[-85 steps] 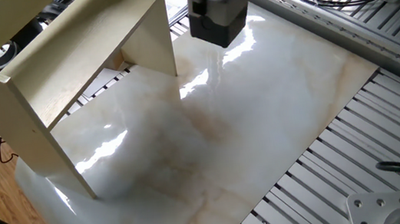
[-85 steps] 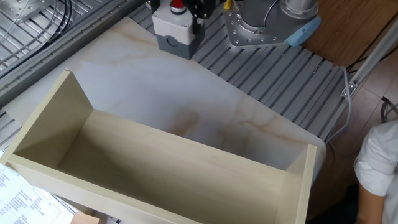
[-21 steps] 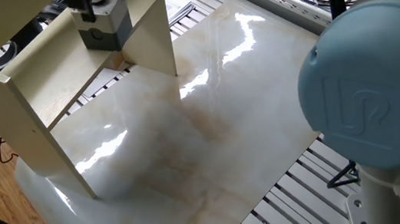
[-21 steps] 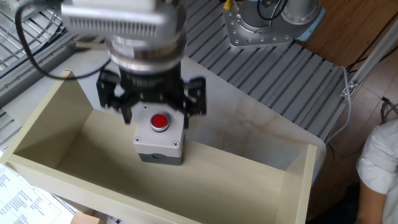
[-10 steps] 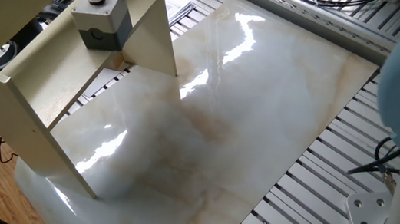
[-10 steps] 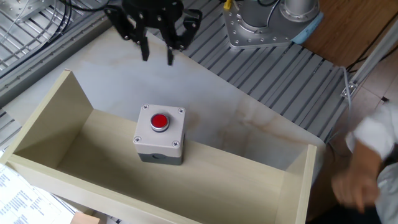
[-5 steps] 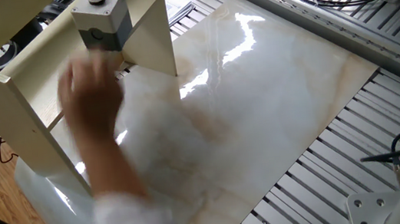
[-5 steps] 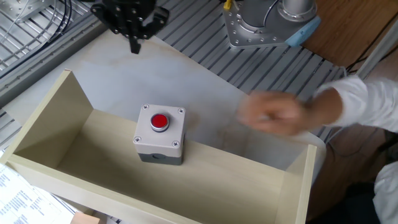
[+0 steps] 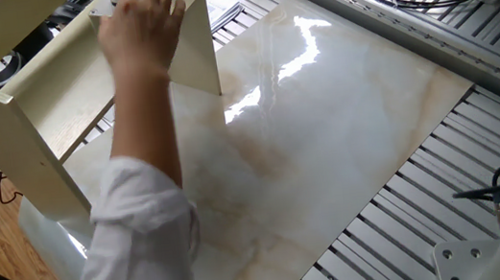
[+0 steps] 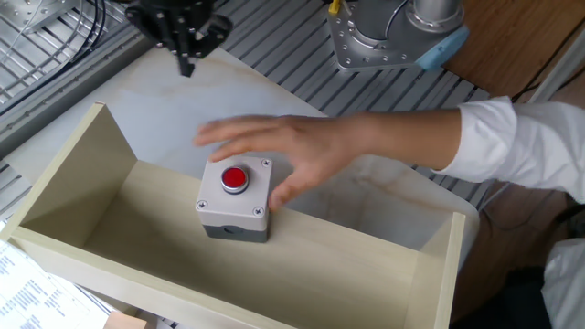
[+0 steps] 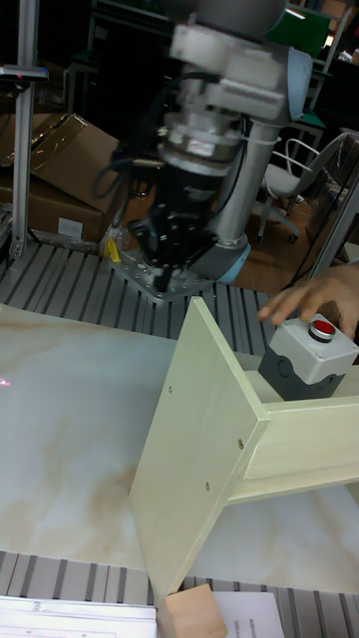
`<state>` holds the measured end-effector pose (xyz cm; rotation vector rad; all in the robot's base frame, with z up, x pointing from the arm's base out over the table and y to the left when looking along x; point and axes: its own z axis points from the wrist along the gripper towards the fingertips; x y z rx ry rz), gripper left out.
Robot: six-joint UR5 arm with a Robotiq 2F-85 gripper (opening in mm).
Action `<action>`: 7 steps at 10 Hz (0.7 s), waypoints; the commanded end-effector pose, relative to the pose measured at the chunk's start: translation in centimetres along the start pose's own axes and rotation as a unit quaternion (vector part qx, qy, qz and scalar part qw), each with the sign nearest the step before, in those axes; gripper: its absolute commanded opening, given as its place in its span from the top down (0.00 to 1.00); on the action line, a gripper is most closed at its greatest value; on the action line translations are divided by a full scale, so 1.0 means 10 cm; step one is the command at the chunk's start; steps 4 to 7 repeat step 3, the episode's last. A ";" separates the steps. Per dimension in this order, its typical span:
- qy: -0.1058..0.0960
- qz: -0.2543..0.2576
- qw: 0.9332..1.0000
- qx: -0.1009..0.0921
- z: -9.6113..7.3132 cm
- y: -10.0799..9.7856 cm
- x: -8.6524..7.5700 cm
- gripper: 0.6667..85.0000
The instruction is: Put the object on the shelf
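Tool [image 10: 186, 50] hangs apart from unlabeled object [image 10: 235, 198] on shelf [image 10: 110, 228].

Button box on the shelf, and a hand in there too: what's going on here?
The button box sits on the shelf board, upright, red button up. The robot is not holding it: its end effector hangs apart from the box, over the table's far edge, with nothing in it. A person's hand in a white sleeve reaches in around the box, about to take it or already touching it.
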<state>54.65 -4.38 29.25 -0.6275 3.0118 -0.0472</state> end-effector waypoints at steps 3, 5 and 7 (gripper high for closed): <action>0.012 0.048 0.999 -0.019 0.52 -0.42 0.67 0.99; 0.012 0.048 0.999 -0.019 0.52 -0.42 0.67 0.99; 0.012 0.048 0.999 -0.019 0.52 -0.42 0.67 0.99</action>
